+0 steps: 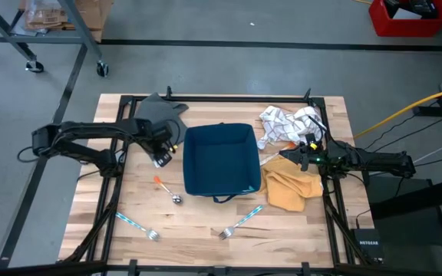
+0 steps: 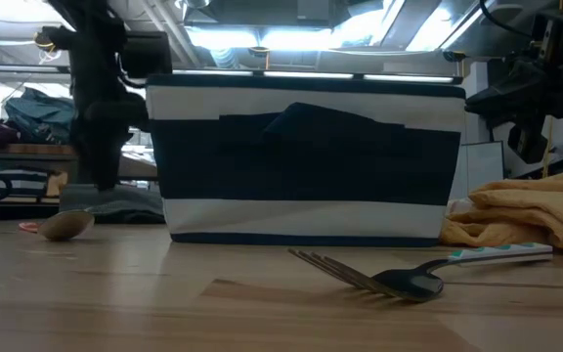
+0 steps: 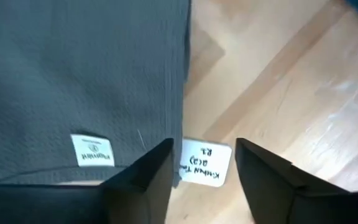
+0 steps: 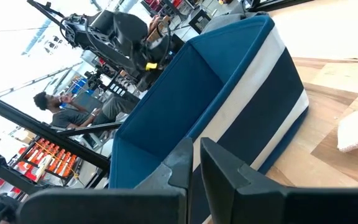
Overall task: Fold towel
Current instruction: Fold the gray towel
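Lying nearest the bench's front edge: two forks (image 1: 143,228) (image 1: 241,221) with pale blue handles, well apart on the bench (image 1: 198,245).
Spoon: a spoon (image 1: 168,190) with an orange tip rests just in front of the bin's left corner.
Bin: a blue, white-striped fabric bin (image 1: 219,159) stands mid-bench between the arms.
Left tool: the left tool (image 1: 162,156) hangs with fingers (image 3: 148,174) parted and nothing between them, over the near edge of the grey towel, a white care tag (image 3: 205,166) showing in the gap.
Right tool: the right tool (image 1: 288,156) sits pinched together, grasping nothing, just right of the bin, above a yellow cloth (image 1: 292,190).
Towel: the grey towel (image 1: 156,113) lies at the back left of the bench, beside the bin.
Far right: a crumpled white patterned cloth (image 1: 286,123) lies behind the right tool.
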